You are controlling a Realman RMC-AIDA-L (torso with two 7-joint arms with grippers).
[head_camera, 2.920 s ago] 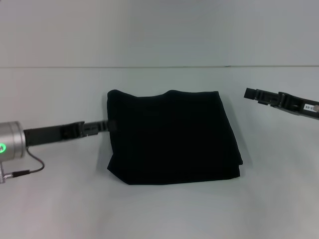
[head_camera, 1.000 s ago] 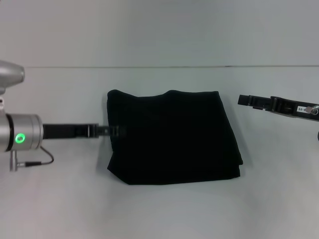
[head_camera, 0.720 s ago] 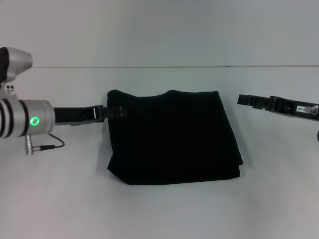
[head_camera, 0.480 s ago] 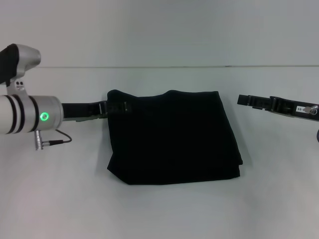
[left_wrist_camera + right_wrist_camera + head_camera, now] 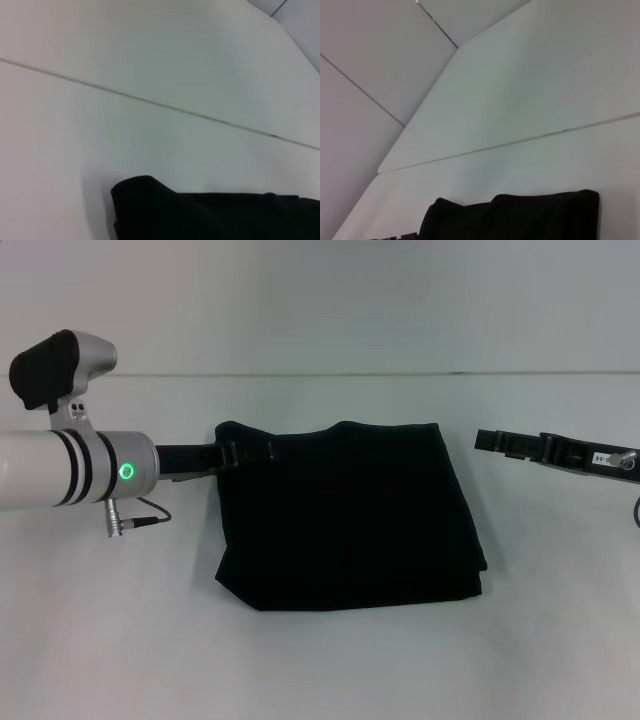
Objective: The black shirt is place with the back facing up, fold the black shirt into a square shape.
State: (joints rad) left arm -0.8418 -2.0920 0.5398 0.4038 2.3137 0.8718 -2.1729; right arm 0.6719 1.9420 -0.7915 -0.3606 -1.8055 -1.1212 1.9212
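Observation:
The black shirt (image 5: 345, 515) lies folded into a rough square in the middle of the white table (image 5: 330, 660). No lettering shows on it. My left gripper (image 5: 264, 451) reaches in from the left and sits over the shirt's far left corner. I cannot tell whether it touches the cloth. My right gripper (image 5: 481, 440) hangs to the right of the shirt's far right corner, apart from it. The shirt's far edge also shows in the left wrist view (image 5: 210, 215) and in the right wrist view (image 5: 520, 217).
The table's far edge (image 5: 330, 374) meets another white table top. A thin cable (image 5: 140, 515) hangs under my left wrist. Bare table surface lies on all sides of the shirt.
My left arm has swung forward and to the right, and its gripper has moved from the shirt's left edge to its far left corner. My right gripper has shifted slightly left. The shirt has not moved.

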